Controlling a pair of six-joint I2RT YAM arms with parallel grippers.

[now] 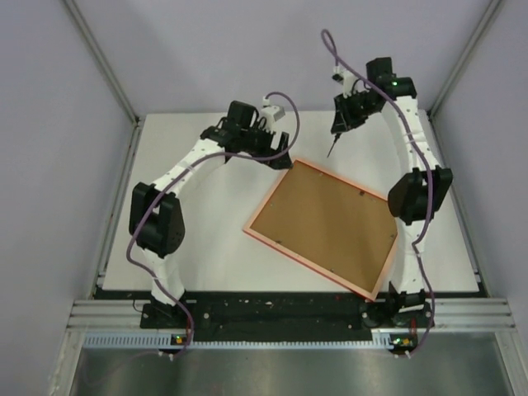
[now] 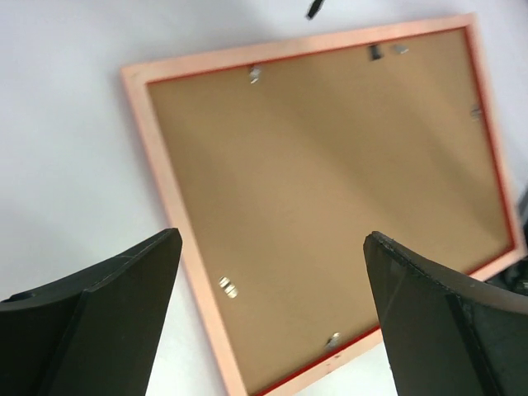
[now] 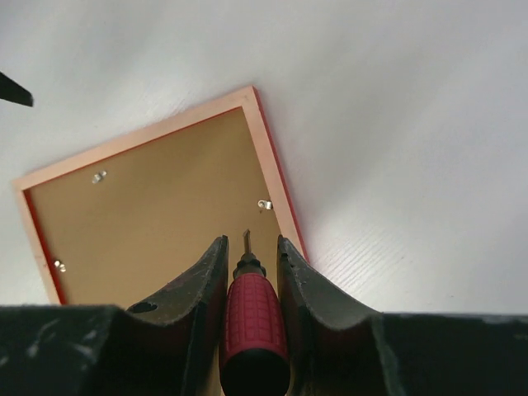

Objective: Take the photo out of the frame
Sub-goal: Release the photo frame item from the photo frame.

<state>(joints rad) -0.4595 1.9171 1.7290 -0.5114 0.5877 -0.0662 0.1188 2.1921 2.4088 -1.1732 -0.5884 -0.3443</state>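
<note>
While the thin red rectangular picture frame (image 1: 308, 266) lies face down, right of centre on the white table (image 1: 206, 256), we see its plain brown backing board (image 1: 326, 223) seated inside the rim, pinned by small silver metal clips (image 3: 264, 204) along the edges. The photo is hidden from us. Above the frame's 12 o'clock corner hangs the right gripper (image 3: 251, 241), clamped on a red ribbed-handle screwdriver (image 3: 252, 322) whose thin tip points toward the board near one clip. At 10 o'clock the left gripper (image 2: 272, 238) hovers, jaws spread wide, holding nothing.
</note>
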